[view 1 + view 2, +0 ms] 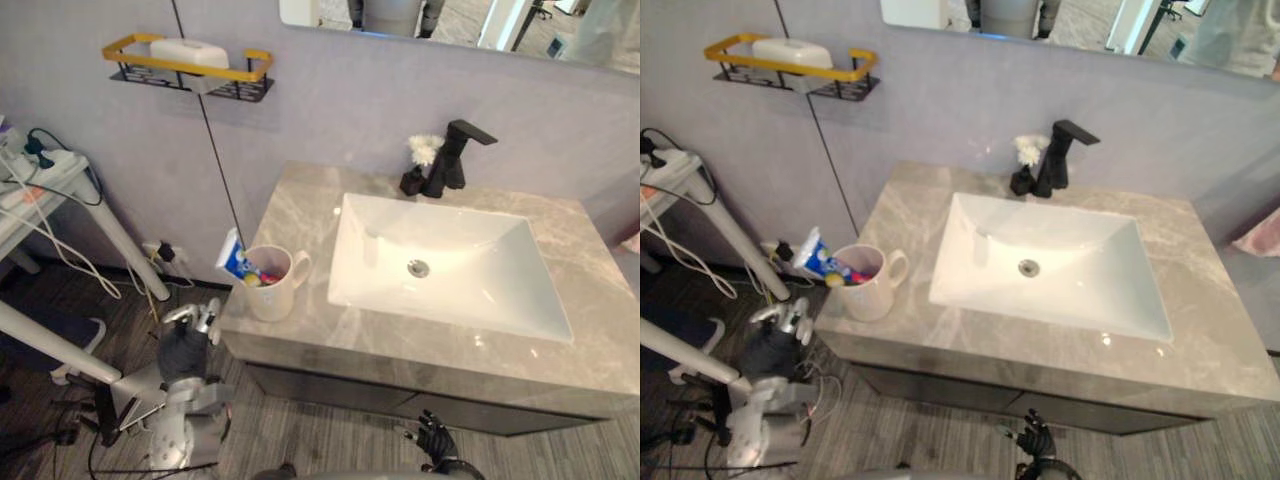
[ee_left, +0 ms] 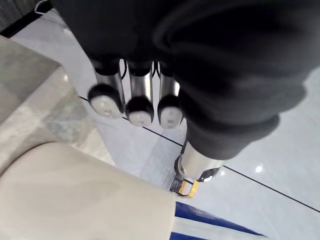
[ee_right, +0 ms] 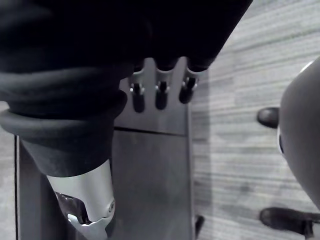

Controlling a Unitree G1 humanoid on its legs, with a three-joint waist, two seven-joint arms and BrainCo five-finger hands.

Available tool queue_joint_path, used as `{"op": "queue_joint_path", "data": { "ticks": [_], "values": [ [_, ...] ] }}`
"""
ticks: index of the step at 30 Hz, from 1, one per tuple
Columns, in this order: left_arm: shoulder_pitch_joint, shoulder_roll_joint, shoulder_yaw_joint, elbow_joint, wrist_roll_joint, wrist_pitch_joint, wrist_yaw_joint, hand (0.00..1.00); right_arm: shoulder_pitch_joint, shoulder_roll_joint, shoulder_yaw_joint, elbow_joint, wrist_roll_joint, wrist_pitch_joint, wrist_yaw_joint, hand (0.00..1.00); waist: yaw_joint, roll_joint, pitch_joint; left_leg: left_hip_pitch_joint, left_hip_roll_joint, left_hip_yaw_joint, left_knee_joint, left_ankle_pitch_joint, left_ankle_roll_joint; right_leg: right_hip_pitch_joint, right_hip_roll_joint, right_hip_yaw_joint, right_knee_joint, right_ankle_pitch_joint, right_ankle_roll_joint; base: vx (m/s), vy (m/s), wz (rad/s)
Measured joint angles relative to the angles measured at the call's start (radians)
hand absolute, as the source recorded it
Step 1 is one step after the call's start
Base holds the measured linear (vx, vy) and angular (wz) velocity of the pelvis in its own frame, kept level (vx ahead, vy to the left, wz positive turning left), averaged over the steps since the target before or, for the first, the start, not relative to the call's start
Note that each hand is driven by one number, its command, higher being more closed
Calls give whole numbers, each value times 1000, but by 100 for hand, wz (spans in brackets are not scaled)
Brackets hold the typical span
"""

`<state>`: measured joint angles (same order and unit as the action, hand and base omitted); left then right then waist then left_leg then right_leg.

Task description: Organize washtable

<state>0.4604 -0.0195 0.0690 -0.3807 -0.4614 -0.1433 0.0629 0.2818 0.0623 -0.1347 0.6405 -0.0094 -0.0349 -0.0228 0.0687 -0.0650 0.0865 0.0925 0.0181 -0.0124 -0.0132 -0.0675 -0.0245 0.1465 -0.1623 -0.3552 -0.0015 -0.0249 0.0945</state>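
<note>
Progress: early, I judge. Nothing is in either hand.
Cup [image 1: 272, 285]: upright at the left front corner of the bench [image 1: 300, 200], close to the edge. Its handle points right, toward the sink [image 1: 470, 290].
Toothpaste [image 1: 233, 262]: stands in the cup with its flat end up. Its long axis is tilted and leans out over the rim to the left. There are small coloured bits beside it that I can't make out.
Done: the tube is in the cup, and the soap [image 1: 190, 52] is on the wall rack [image 1: 240, 85].
Left to do: my guess is that the cup should move back from the edge, nearer the faucet [image 1: 455, 155]. The target layout is unclear.
Left hand [image 1: 185, 345]: below the bench edge, just beside the cup. Its fingers are straight and side by side with the thumb apart, and it holds nothing.
Right hand [image 1: 435, 440]: low in front of the cabinet [image 1: 330, 395], with loosely straight fingers and nothing held.
</note>
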Motion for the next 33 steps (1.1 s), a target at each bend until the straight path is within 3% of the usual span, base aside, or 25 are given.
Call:
{"op": "queue_joint_path", "data": {
  "ticks": [5,22,30,33],
  "values": [
    [2,-6,-8,32,0,8,0,100,1,1,24,-1,1,0,0,0,1,-4,-3,-14,-1,3,23,-14,-2,-1,-10,-3,2,-7,11,-6,-2,-1],
    [-31,33,-201,73,-10,23,-25,100,23,2,36,-28,0,0,-16,0,2,-21,-27,-19,-1,20,38,-23,3,-9,-12,4,3,-11,15,1,1,-1],
    [-86,63,-269,139,-8,25,-23,100,38,-24,62,-4,0,0,-22,0,-4,6,-42,-15,-1,44,44,-23,0,-16,-6,28,-5,-11,15,-35,-11,-10],
    [-98,65,-272,162,-7,26,-19,100,36,-28,75,13,-1,1,-21,0,-5,13,-58,-8,-1,43,0,7,-2,-30,-1,27,-7,-10,14,-47,-28,0]
  ]
}}
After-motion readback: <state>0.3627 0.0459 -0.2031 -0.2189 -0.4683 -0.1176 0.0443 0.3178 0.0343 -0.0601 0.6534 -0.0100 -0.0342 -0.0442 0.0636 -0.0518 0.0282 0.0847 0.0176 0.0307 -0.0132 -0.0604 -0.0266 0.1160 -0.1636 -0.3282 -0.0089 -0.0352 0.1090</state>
